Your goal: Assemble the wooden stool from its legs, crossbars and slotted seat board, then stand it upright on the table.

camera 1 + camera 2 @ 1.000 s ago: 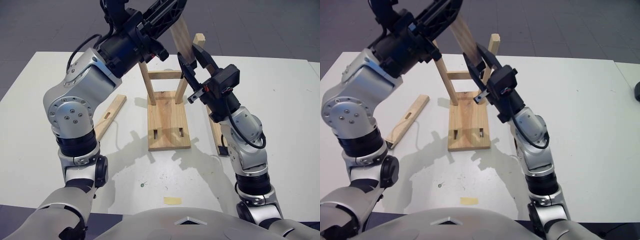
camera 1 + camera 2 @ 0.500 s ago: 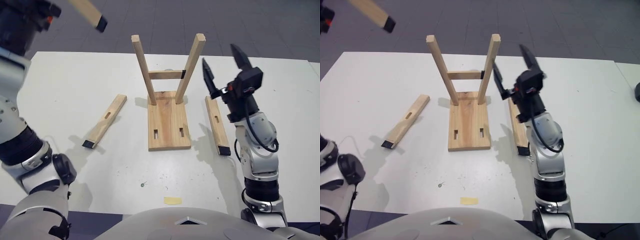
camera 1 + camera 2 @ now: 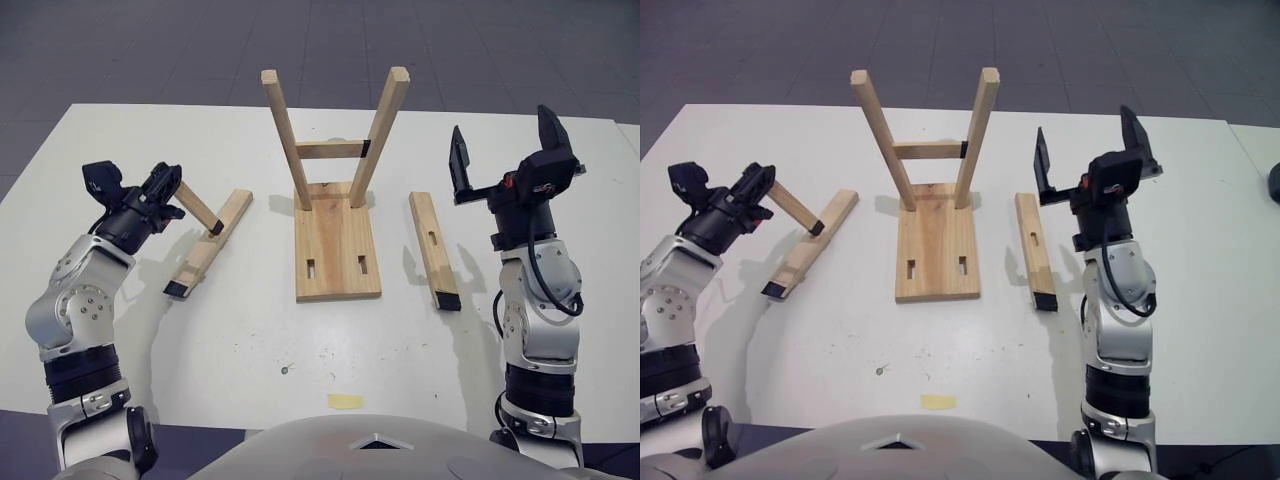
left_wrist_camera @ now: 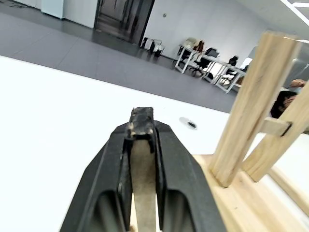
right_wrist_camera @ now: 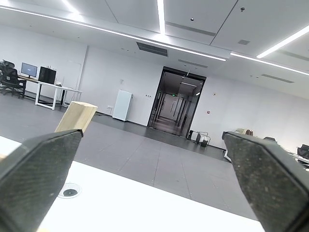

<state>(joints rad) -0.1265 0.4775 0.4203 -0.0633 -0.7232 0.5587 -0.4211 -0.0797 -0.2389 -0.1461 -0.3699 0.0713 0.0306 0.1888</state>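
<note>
- Two grippers sit nearest. The left gripper (image 3: 165,192), mid-left of the frame, is clamped tight on a short crossbar (image 3: 198,210). The right gripper (image 3: 500,140), upper right, is raised off the table (image 3: 150,350), spread wide and holding nothing.
- The crossbar's dark tip points down at the left loose leg (image 3: 212,243), right by its slot. I can't tell whether it touches or is seated.
- The right loose leg (image 3: 432,245) lies flat, right of centre, just beside the seat board (image 3: 338,250) and apart from it.
- The seat board lies flat at centre, and its two near slots (image 3: 312,267) are open.
- At the far end, two upright legs (image 3: 285,140) stand in the board, joined by a fitted crossbar (image 3: 330,150).
- Step, as I read it: about half done, now building the second leg pair.
- Next: line the crossbar tip up square with the leg slot and push it in. That leg probably needs pinning, which is a job for the free right gripper.
</note>
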